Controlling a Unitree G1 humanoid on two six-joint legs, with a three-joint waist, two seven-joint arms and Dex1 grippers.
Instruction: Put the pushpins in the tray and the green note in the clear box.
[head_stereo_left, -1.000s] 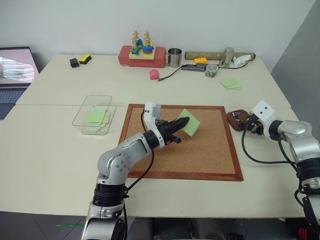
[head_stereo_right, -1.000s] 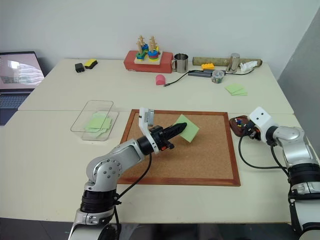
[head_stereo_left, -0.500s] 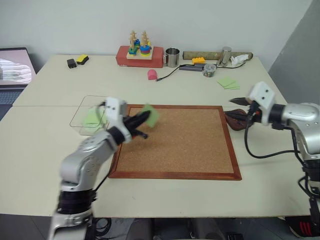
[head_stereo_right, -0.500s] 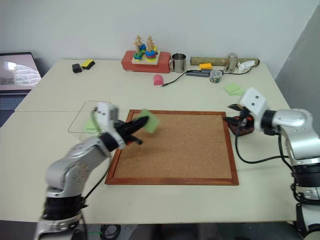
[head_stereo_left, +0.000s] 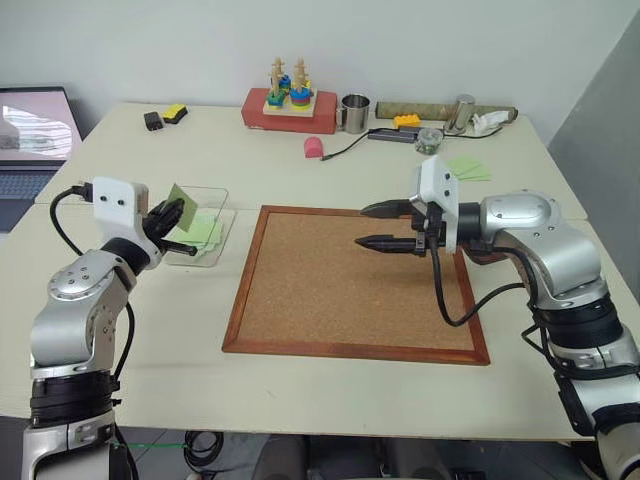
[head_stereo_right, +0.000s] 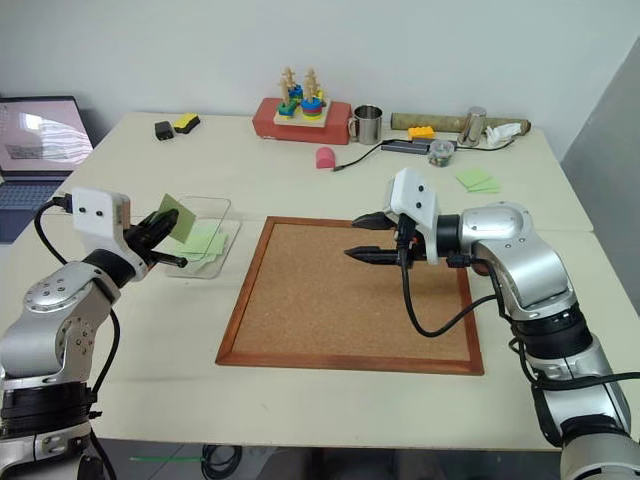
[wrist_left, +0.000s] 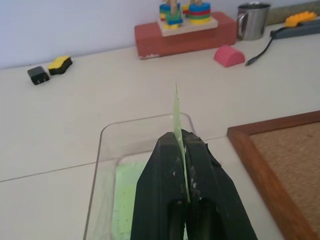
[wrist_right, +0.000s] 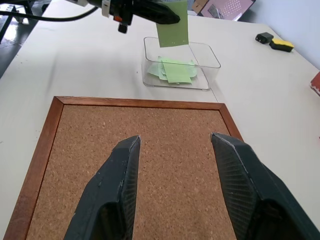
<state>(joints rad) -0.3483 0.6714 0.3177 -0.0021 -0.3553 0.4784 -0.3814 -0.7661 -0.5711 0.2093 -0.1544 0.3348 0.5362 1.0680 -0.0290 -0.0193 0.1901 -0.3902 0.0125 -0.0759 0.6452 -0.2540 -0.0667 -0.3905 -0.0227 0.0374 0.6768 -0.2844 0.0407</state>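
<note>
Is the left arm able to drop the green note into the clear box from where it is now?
Probably yes: the left gripper holds the green note at the open-topped clear box; nothing blocks it.

Two cream tables (head_stereo_left: 300, 380) stand against a white wall (head_stereo_left: 400, 40).

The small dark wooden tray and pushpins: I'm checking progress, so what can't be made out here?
- Small dark brown wooden tray and tiny pushpins: hidden behind the right arm in both eye views.
- Light green square paper note: edge-on in the left wrist view, its lower part hidden between the left claw fingers.
- Shallow clear plastic box: number of notes inside unclear.
</note>
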